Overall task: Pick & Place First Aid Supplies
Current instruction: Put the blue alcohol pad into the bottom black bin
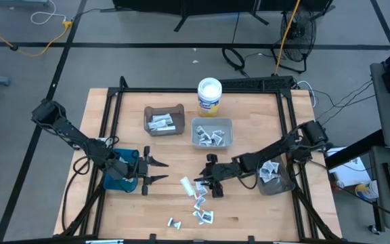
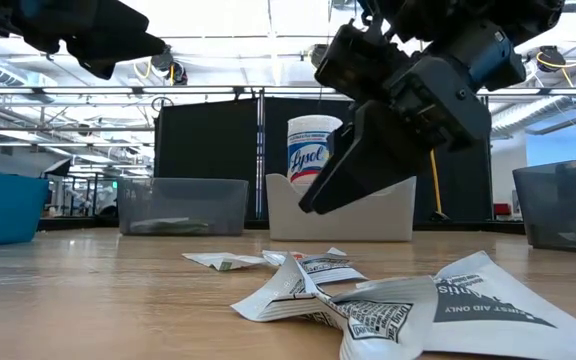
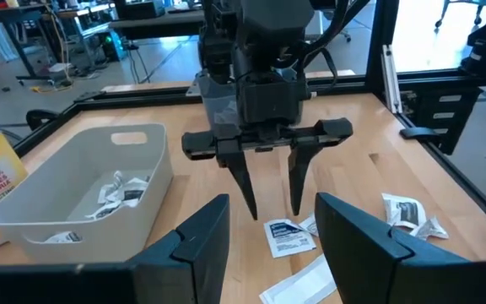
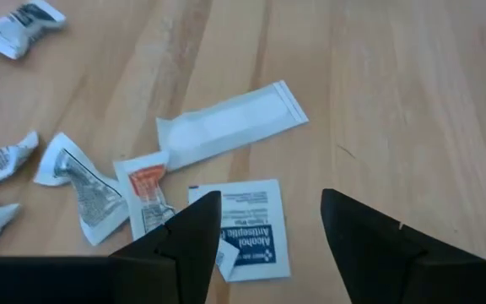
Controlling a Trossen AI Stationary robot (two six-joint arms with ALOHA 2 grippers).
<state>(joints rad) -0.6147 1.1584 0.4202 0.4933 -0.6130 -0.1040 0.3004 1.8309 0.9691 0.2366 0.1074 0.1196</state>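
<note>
The first aid supplies are small white packets scattered on the wooden table's near middle (image 1: 200, 203). My right gripper (image 4: 270, 198) stands open, slanting down over them. Between its fingers lies a square blue-print alcohol packet (image 4: 247, 228), flat on the wood. Beyond that lie a long white strip (image 4: 230, 122) and an orange-print packet (image 4: 146, 194). Seen from the left wrist, the right gripper's fingertips (image 3: 275, 213) are just above the table beside the alcohol packet (image 3: 289, 236). My left gripper (image 1: 161, 171) hovers open over bare table just right of a blue bin (image 1: 117, 173) at the left.
A brown bin (image 1: 164, 120) and a light grey bin (image 1: 212, 132), both holding packets, stand at the far middle with a white Lysol tub (image 1: 209, 95) behind them. A dark bin (image 1: 276, 177) with packets sits at the right. A black frame (image 1: 181, 89) edges the table.
</note>
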